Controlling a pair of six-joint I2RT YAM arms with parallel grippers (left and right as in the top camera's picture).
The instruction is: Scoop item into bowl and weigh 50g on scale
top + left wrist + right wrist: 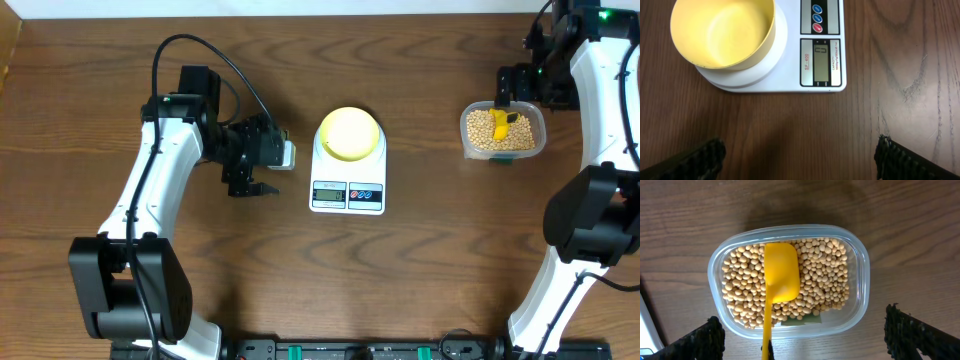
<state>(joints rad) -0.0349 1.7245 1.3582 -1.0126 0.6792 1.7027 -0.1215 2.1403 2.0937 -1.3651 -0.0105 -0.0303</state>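
Note:
The pale yellow-green bowl (pixel 349 133) stands empty on the white scale (pixel 347 195). In the left wrist view the bowl (pixel 722 30) and the scale (pixel 790 75) are ahead, and the display reads 0. My left gripper (pixel 800 160) is open and empty, over bare table to the left of the scale (pixel 250 186). The tan beans (pixel 825 275) fill a clear plastic container (pixel 862 265). A yellow scoop (pixel 781 272) lies on them, its handle pointing toward my right gripper (pixel 805 337). That gripper is open, with its fingers wide on either side of the handle.
The clear container (pixel 503 132) sits at the far right of the wooden table, with my right arm (pixel 600 90) arching over it. The scale's buttons (pixel 817 17) face the arms' bases. Brown table surface lies between scale and container.

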